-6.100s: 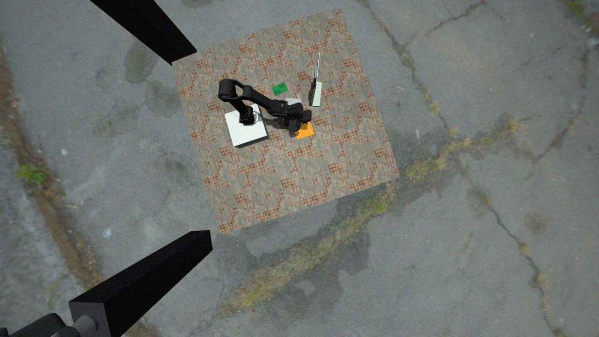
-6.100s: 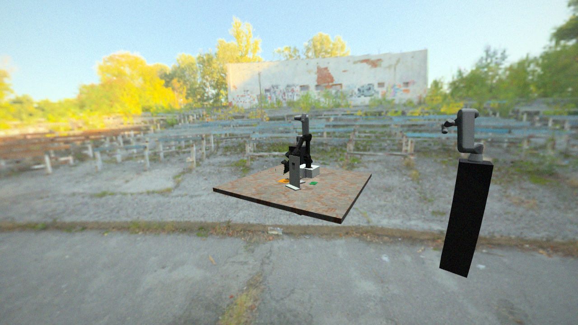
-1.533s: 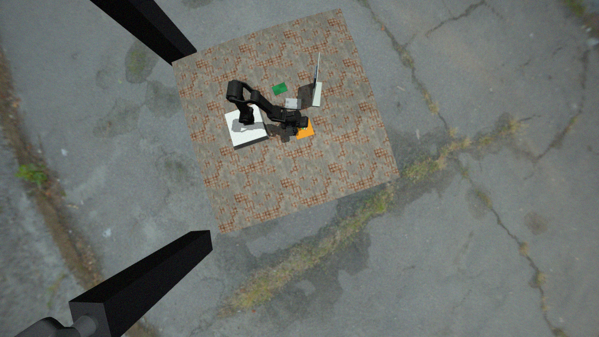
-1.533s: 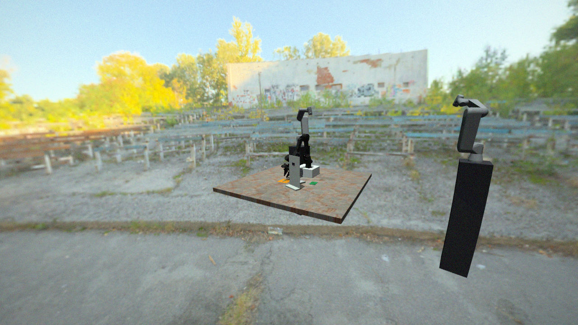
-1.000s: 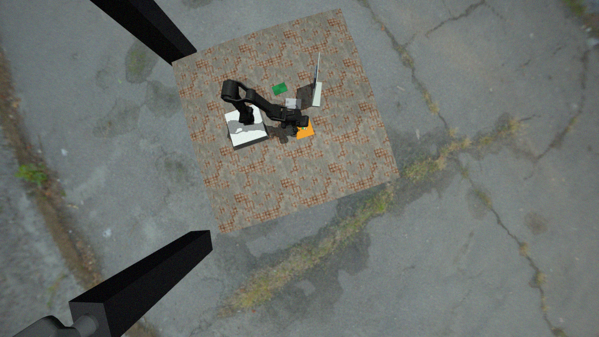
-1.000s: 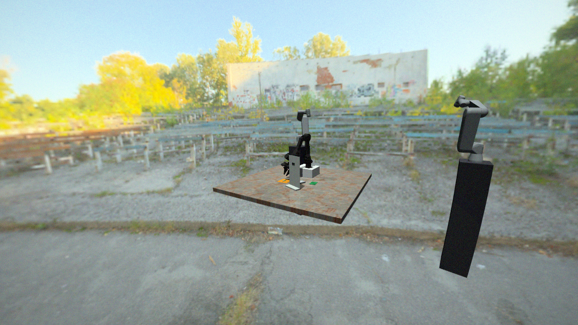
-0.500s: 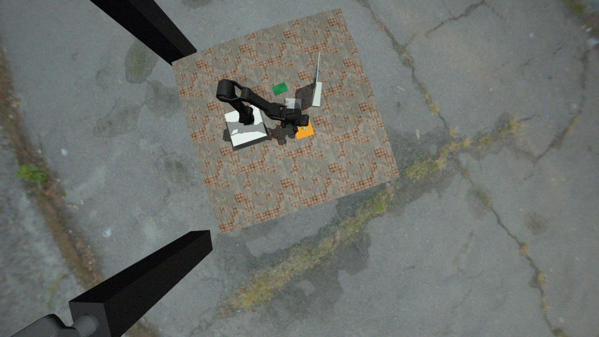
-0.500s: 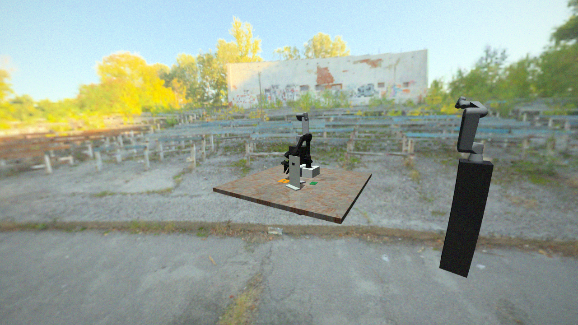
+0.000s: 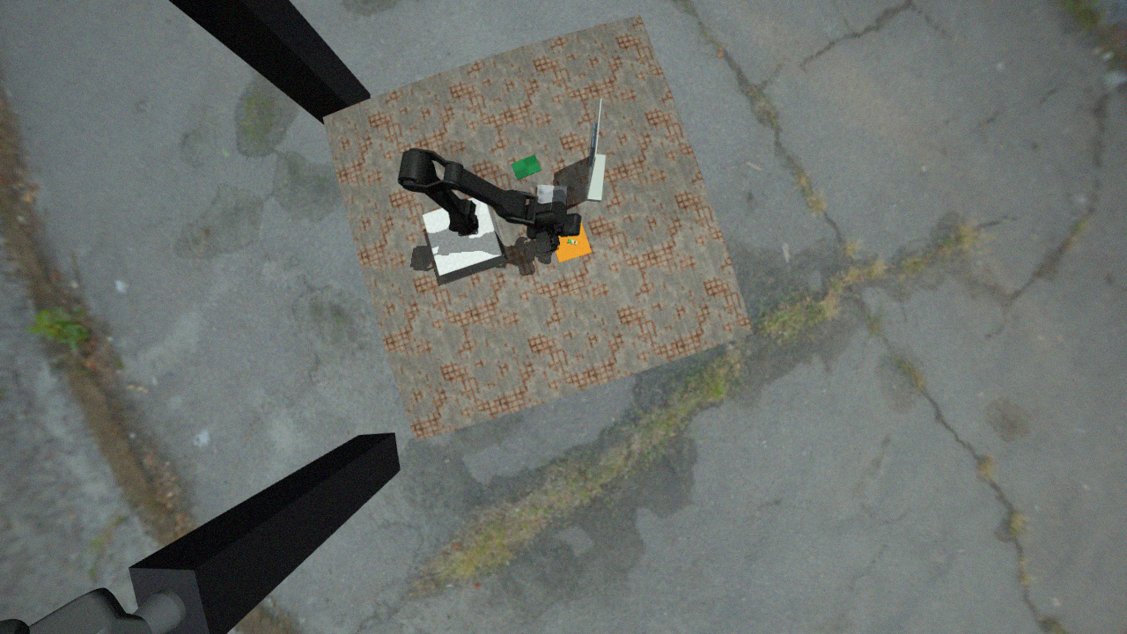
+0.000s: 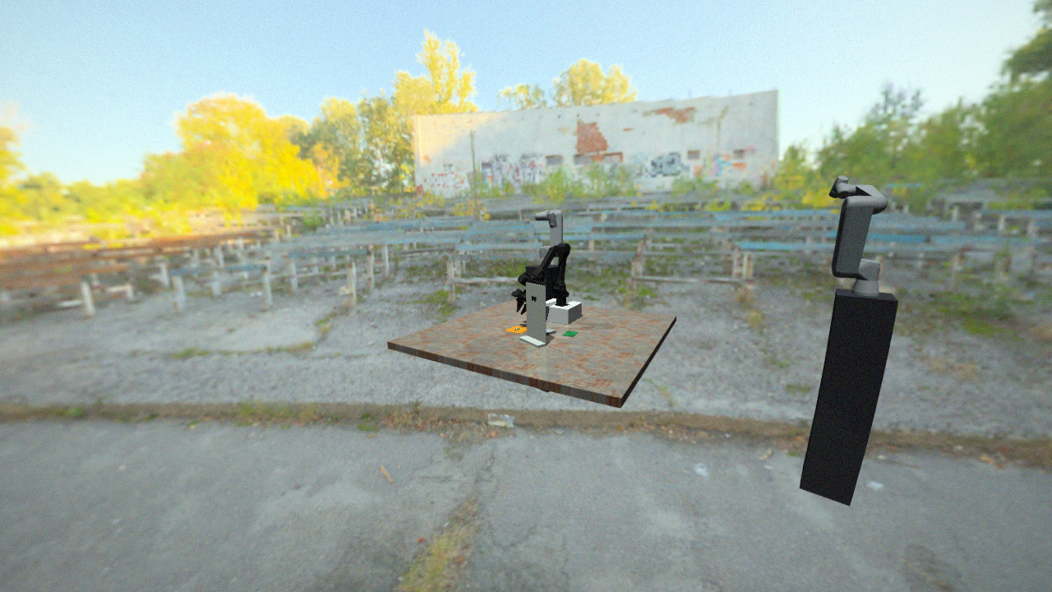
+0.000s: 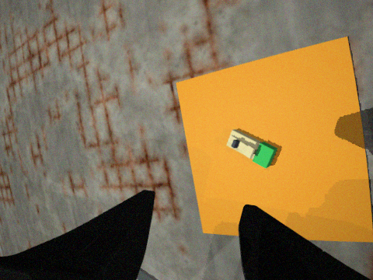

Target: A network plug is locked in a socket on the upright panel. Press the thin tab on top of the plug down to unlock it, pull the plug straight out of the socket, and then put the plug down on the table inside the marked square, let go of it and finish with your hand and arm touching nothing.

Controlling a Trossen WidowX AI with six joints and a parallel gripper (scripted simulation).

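The network plug (image 9: 570, 241) (image 11: 245, 146), cream with a green end, lies on its side on the orange marked square (image 9: 579, 253) (image 10: 509, 330) (image 11: 210, 105), near the square's middle and well inside its edges. My gripper (image 10: 519, 307) (image 11: 197, 210) is open with nothing between its fingers. It hangs above the table, clear of the plug, which shows beyond the fingertips in the wrist view. The upright panel (image 9: 597, 134) (image 10: 537, 320) stands beside the square, with a small dark socket opening (image 10: 533, 298) that holds no plug visible from this side.
A green card (image 9: 526, 165) (image 10: 569, 334) and a pale grey patch (image 9: 545, 193) lie on the patterned table (image 9: 551, 339) (image 10: 602, 379). The arm's white base block (image 9: 473, 256) (image 10: 565, 315) stands behind the gripper. Other arms on black pillars (image 9: 276, 520) (image 10: 846, 397) stand off the table.
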